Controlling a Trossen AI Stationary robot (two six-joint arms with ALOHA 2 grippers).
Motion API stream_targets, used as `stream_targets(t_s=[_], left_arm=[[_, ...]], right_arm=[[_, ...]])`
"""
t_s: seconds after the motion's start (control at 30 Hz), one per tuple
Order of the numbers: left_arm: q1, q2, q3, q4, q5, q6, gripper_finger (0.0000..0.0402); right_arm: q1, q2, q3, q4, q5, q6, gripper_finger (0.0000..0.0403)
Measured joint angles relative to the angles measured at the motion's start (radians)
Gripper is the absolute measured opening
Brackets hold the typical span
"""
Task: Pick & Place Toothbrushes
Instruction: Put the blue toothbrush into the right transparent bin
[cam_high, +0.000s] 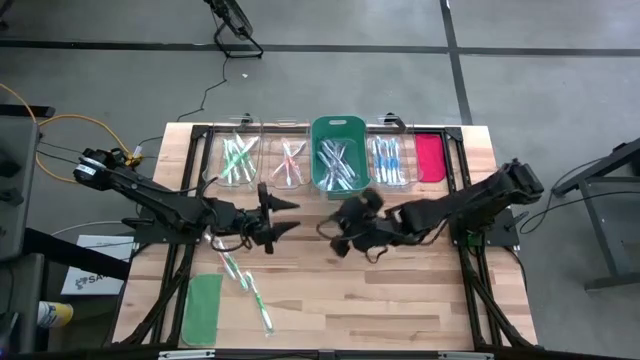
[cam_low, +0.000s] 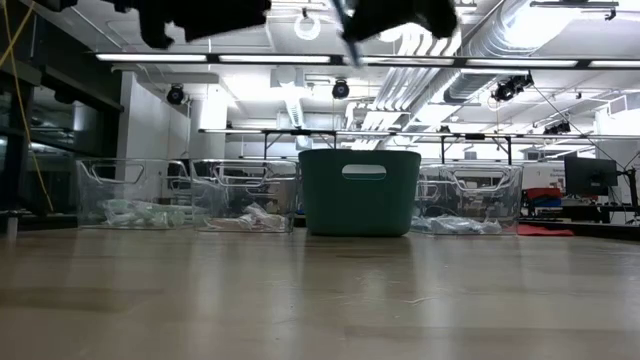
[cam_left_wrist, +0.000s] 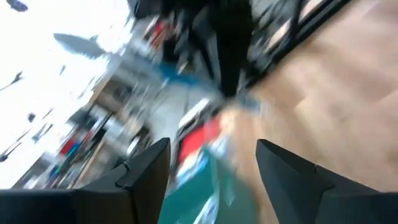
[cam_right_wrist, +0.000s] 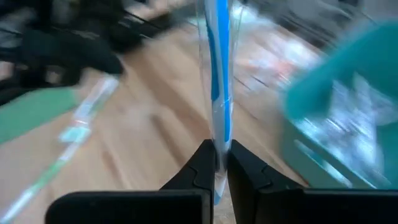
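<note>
Pale wood-plank table (cam_high: 400, 290): right pincer (cam_right_wrist: 221, 163) pinches a thin blue-striped clear toothbrush (cam_right_wrist: 219, 74); left pincer (cam_left_wrist: 211, 163) gapes.

floor (cam_high: 560, 90): grey concrete, crossed by dark seam lines
ceiling (cam_low: 300, 30): open, with long strip lights and silver ducts (cam_low: 520, 35)
far room: dark-framed tables (cam_low: 400, 140) and a monitor (cam_low: 590, 175) at the right
cable (cam_high: 70, 125): yellow, looped on the floor left of the counter (cam_high: 400, 290)

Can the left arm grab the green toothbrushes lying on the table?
Probably yes: the left gripper is open and empty, and the green toothbrushes lie uncovered on bare wood close by.
</note>
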Motion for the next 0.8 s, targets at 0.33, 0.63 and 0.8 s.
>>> stream_targets(t_s=[0.33,0.63,0.8], left_arm=[[0.0,0.009,0.0,-0.12,-0.102,-0.012,0.023],[0.0,0.032,-0.002,-0.205,-0.109,-0.075,0.023],[0.0,0.032,-0.002,-0.254,-0.11,-0.141,0.023]], right_arm=[[-0.199,-0.16,0.0,-0.552,0.01,0.326,0.0019],[-0.537,-0.154,0.0,-0.671,-0.155,0.226,0.0019],[-0.707,-0.154,0.0,-0.66,-0.262,0.17,0.0022]])
